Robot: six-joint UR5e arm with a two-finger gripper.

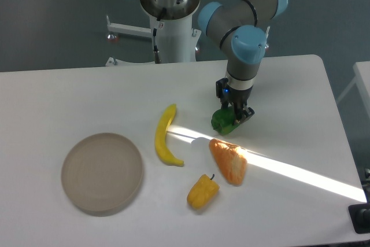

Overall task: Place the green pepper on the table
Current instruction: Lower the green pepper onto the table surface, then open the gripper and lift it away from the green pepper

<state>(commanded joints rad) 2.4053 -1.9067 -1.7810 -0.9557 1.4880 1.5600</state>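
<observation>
A small glossy green pepper [223, 122] hangs at the middle of the white table [69, 93], just behind the orange bread piece. My gripper [233, 118] points down from above and is shut on the green pepper. The pepper's underside is at or very near the tabletop; contact cannot be told. The fingertips are partly hidden behind the pepper.
A yellow banana [164, 136] lies left of the pepper. An orange bread piece [229, 161] and a yellow pepper [202, 191] lie in front. A round beige plate [102, 172] rests at the front left. A bright sunlight stripe crosses the table.
</observation>
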